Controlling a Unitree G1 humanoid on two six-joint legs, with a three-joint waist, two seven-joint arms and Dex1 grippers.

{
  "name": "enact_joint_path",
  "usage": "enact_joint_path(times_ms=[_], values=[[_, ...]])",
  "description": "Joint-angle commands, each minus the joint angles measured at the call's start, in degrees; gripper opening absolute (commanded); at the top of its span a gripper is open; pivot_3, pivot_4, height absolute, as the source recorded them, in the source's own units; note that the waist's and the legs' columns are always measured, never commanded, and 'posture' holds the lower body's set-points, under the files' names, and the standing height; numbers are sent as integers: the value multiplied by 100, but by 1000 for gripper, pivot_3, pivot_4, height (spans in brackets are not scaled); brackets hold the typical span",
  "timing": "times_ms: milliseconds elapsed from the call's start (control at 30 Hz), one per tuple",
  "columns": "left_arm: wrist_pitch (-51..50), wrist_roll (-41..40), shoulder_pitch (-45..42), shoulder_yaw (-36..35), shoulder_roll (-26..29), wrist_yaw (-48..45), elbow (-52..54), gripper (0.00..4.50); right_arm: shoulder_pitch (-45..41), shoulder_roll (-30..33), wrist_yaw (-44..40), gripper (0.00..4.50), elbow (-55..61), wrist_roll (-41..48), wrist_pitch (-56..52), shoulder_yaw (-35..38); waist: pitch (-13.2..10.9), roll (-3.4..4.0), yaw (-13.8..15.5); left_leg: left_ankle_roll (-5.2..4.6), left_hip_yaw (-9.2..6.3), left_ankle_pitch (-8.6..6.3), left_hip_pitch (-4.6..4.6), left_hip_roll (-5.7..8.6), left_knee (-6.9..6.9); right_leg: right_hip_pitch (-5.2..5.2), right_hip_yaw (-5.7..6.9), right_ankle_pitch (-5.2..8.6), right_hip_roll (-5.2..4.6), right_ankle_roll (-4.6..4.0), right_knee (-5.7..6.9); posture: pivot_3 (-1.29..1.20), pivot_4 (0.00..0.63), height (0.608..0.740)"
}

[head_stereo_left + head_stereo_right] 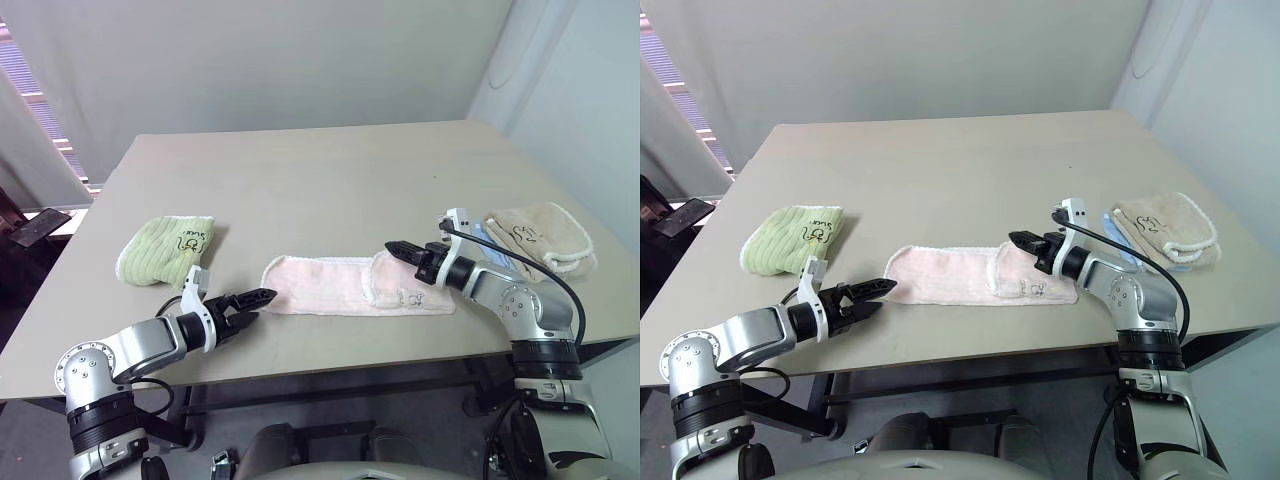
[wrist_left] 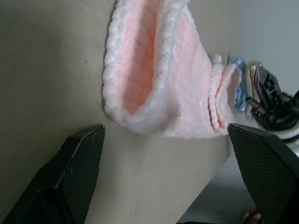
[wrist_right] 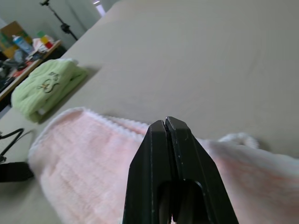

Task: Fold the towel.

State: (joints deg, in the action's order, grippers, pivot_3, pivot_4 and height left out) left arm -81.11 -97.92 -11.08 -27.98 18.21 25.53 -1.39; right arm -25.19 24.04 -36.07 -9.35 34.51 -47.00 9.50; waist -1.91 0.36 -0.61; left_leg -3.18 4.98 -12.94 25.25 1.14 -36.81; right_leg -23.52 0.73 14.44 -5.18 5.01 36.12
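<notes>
Left gripper [image 1: 262,297] jaws apart, towel [image 1: 340,285] end overlapped

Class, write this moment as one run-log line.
towel: flat, right end folded over | left gripper: open at towel's left end | right gripper: shut above fold

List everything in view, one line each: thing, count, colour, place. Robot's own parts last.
towel: one, pale pink with white trim, near the table's front edge, right end folded over.
green towel: one, light green, folded, on the table's left.
beige towel: one, beige, folded, on the table's right, atop something light blue.
table: one, grey-beige.
phone: one, dark, on a surface left of the table.
left gripper: one, black, open, just off the pink towel's left end.
right gripper: one, black, shut, over the folded end.
</notes>
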Motion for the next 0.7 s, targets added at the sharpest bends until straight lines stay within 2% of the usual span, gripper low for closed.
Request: enact_joint_path(times_ms=[33, 167, 400, 500, 700], values=[[607, -522, -19, 453, 75, 591, -225, 4434, -172, 21, 60, 0, 52, -33, 180, 149, 9, 14, 2, 0, 2, 0, 0, 0, 0, 1, 0, -1, 0, -2, -2, 0, 0, 730], [1015, -838, 46, 883, 227, 819, -207, 4434, -166, 9, 146, 0, 14, -80, 233, 198, 15, 23, 6, 0, 11, 0, 0, 0, 6, 3, 1, -7, -4, -11, -6, 0, 0, 730], [1560, -1325, 84, 1434, 385, 966, -292, 4434, -142, 12, 293, 0, 15, -162, 300, 233, 20, 32, 11, 11, 78, 6, -5, -1, 97, -9, 27, -36, -40, -31, -58, 0, 0, 730], [1752, -1358, 45, 1606, 393, 1030, -379, 3858, -153, 27, 331, 0, -42, -175, 321, 266, 29, 46, 16, 13, 85, 8, -5, -1, 110, -3, 30, -41, -43, -36, -83, 0, 0, 730], [1857, -1396, -6, 1907, 508, 1084, -396, 1684, -213, 78, 348, 0, -144, -231, 335, 312, 29, 47, 15, 14, 99, 9, -2, -1, 112, 0, 30, -41, -50, -35, -104, 0, 0, 730]])
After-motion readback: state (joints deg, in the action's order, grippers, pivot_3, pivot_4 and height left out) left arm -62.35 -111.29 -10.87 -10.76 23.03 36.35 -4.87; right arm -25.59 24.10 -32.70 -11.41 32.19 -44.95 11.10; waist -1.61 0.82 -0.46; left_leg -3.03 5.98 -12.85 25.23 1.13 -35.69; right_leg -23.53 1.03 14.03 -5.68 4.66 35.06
